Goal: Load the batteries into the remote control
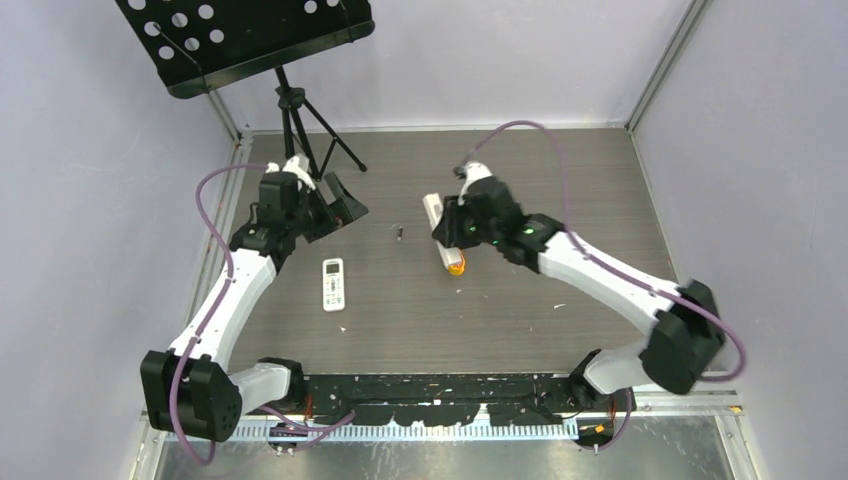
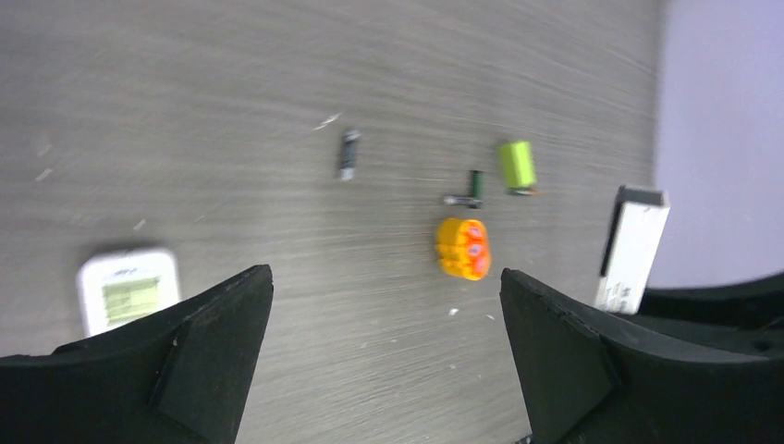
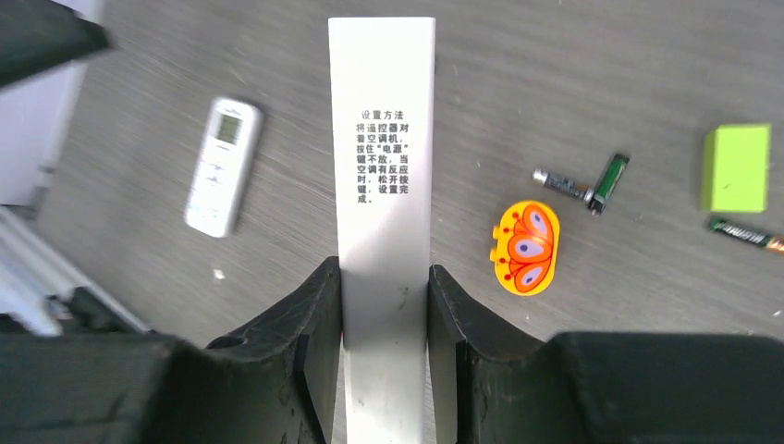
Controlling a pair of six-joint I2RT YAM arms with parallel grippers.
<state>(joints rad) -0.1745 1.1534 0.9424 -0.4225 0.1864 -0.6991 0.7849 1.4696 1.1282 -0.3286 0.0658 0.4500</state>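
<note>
Now I'm clamping right gripper (image 3: 384,305) on long white printed object (image 3: 381,111), left gripper (image 2: 386,305) gaping; next likely grabbing slim dark batteries (image 3: 610,180) rightward.

The top camera looks down on the whole table (image 1: 450,320) from above its near edge. Both wrist cameras face down from nearer, sharing the orange toy (image 2: 462,248).
</note>
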